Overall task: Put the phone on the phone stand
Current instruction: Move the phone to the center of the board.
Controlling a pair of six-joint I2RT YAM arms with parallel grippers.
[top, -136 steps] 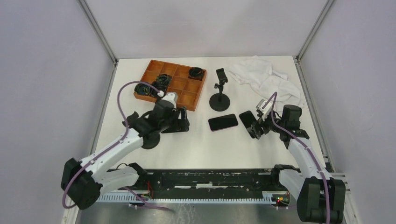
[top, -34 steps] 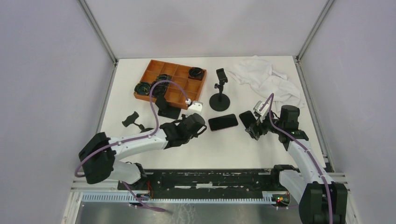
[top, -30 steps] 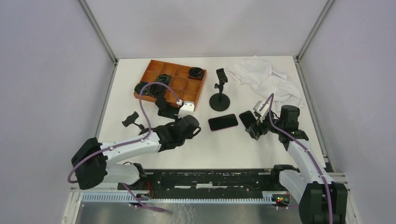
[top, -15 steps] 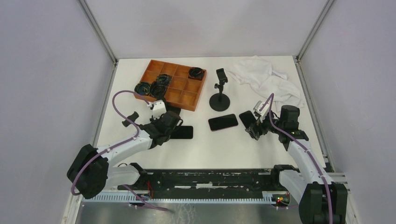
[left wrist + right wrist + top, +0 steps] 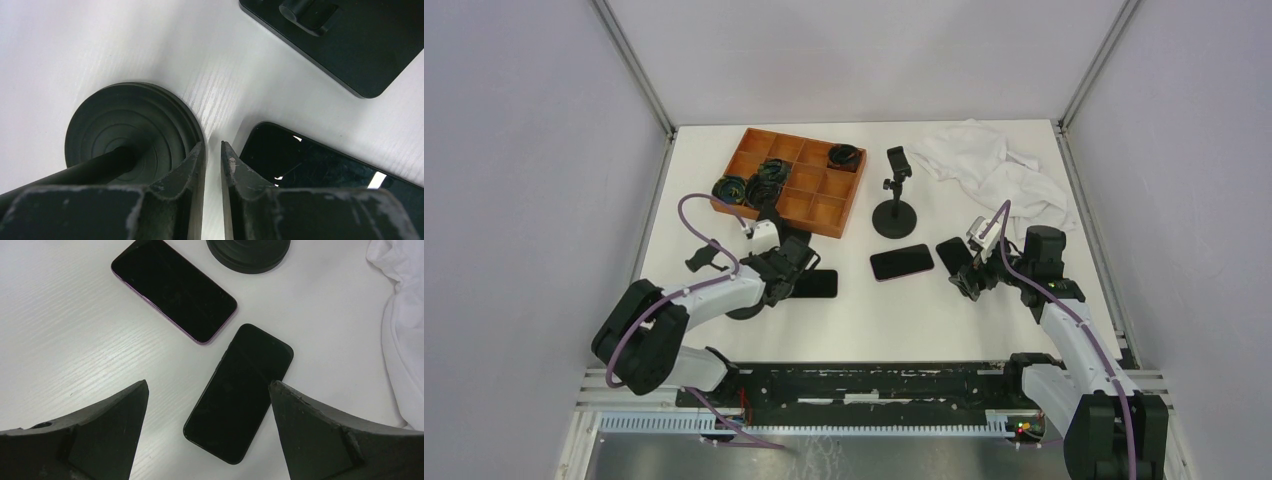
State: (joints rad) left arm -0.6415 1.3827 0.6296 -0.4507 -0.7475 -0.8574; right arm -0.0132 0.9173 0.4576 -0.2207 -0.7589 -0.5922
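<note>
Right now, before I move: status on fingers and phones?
Left gripper: fingers barely apart, empty, between round stand base and leftmost phone. Right gripper wide open above black phone. Upright stand bare; white cloth apart from it.

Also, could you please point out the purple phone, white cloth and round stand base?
purple phone point(image 5: 174, 290): right wrist view, screen centre.
white cloth point(image 5: 994, 165): top view, middle.
round stand base point(image 5: 131, 119): left wrist view, ribbed top.

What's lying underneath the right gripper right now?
A black phone lies flat on the table below the open right gripper. A purple-edged phone lies beside it. The fingers hide the table on either side.
</note>
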